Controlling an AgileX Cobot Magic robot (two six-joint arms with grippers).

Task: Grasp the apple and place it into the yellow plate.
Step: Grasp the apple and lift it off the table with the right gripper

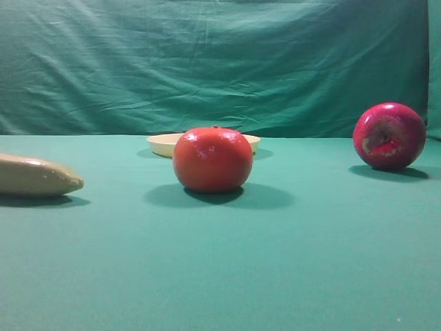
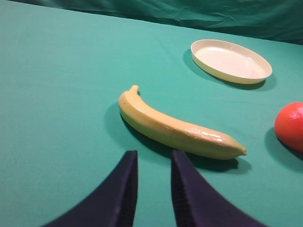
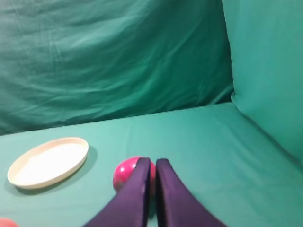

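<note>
The apple (image 1: 389,136), dark magenta-red with a pale worn patch facing the camera, sits on the green cloth at the right. In the right wrist view the apple (image 3: 127,173) lies just beyond my right gripper (image 3: 153,163), partly hidden by its dark fingers, which are shut with nothing between them. The yellow plate (image 1: 164,143) lies empty at the back centre, left of the apple; the same yellow plate (image 3: 49,161) shows in the right wrist view. My left gripper (image 2: 152,156) hovers near a banana, slightly open and empty. Neither gripper shows in the exterior view.
An orange-red tomato-like fruit (image 1: 212,160) stands in front of the plate. A pale banana (image 2: 176,127) lies on the left side of the cloth, just ahead of the left fingers. A green cloth backdrop (image 1: 220,62) closes the back and the right side.
</note>
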